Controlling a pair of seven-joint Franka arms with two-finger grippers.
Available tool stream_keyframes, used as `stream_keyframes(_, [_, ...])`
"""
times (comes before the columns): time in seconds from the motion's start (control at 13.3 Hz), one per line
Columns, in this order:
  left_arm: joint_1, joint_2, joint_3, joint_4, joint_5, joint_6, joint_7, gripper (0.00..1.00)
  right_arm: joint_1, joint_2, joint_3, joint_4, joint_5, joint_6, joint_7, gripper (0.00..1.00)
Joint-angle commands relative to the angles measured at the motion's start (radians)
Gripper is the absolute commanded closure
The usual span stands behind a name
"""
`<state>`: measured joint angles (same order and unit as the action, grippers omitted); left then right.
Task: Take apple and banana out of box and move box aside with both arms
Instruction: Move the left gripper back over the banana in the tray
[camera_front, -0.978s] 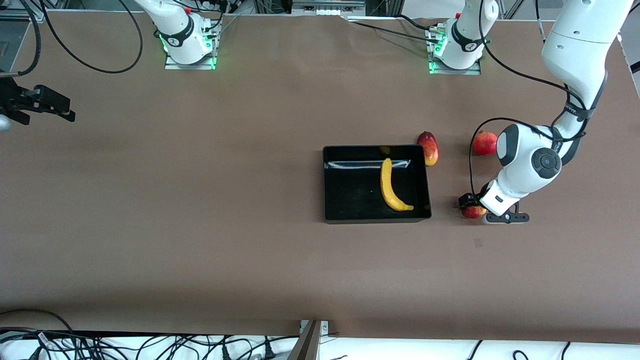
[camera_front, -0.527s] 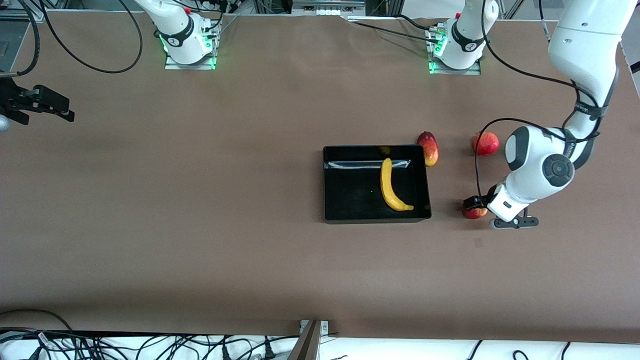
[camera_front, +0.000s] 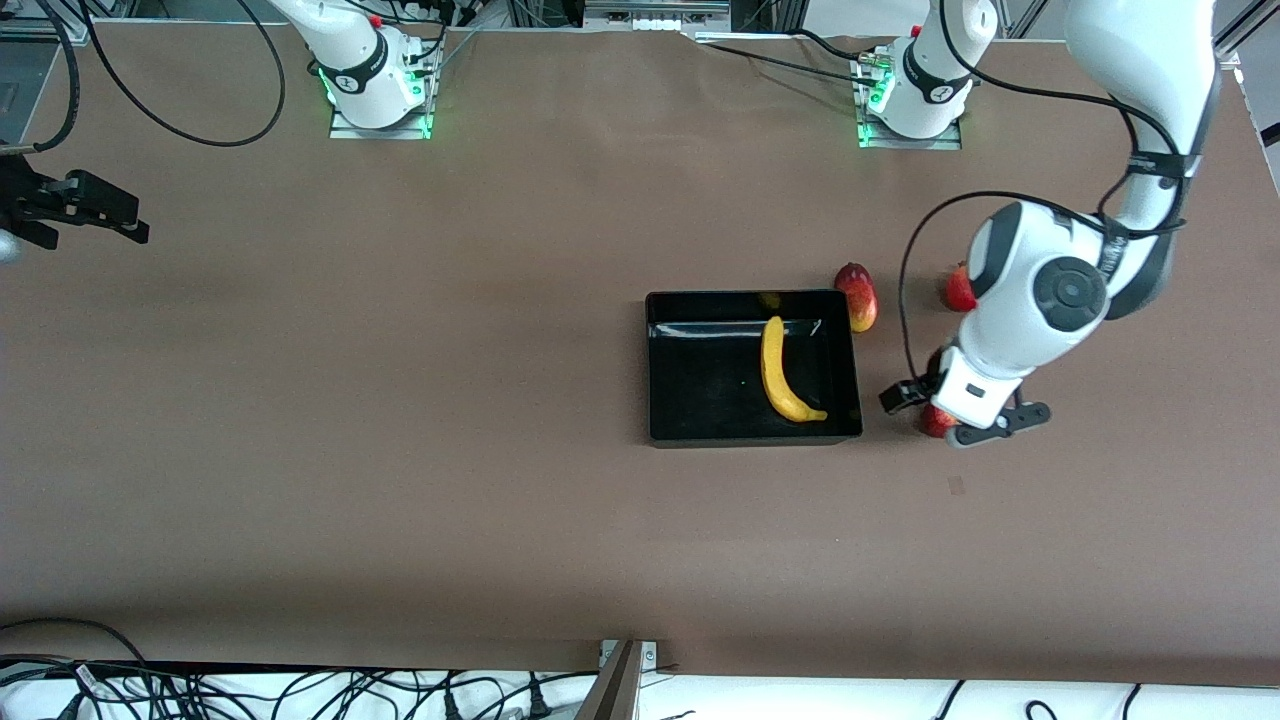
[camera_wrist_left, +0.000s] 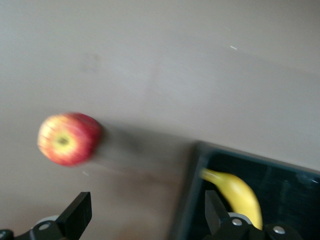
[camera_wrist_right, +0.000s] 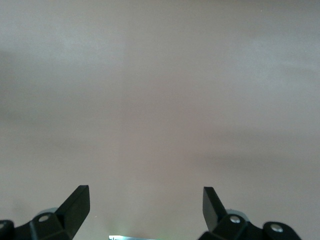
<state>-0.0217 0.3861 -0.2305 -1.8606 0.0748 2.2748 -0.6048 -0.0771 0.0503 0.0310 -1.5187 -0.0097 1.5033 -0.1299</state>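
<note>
The black box (camera_front: 700, 400) lies mid-table with the yellow banana (camera_front: 782, 372) inside, along the wall at the left arm's end. The red apple (camera_front: 936, 421) with yellow patches rests on the table beside the box's nearer corner, toward the left arm's end. My left gripper (camera_front: 975, 400) hangs high over it, hiding most of it. In the left wrist view the left gripper (camera_wrist_left: 146, 215) is open and holds nothing, with the apple (camera_wrist_left: 67, 139) ahead, the box wall (camera_wrist_left: 189, 200) and the banana (camera_wrist_left: 235, 192) beside one finger. My right gripper (camera_front: 125, 222) waits open over bare table at the right arm's end, also open (camera_wrist_right: 145, 207) in its wrist view.
A red-and-yellow oval fruit (camera_front: 857, 297) lies against the box's farther corner at the left arm's end. A round red fruit (camera_front: 957, 290) sits beside it, half hidden by the left arm. Cables (camera_front: 300, 690) run along the table's near edge.
The left arm has swung and turned its hand a little toward the box above the apple. The apple, the banana and the box have stayed put. The right arm has not moved.
</note>
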Motion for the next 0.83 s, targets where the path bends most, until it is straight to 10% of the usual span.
stream_keyframes(0.0, [-0.091,-0.01,-0.001,-0.003,-0.015,-0.011,-0.093,0.0,-0.006,0.008,0.001,0.02,-0.009,-0.017,0.003,0.0])
stream_keyframes(0.75, [-0.198,0.151,-0.015,-0.005,0.056,0.111,-0.222,0.0,-0.006,0.008,0.001,0.02,-0.009,-0.017,0.003,0.0])
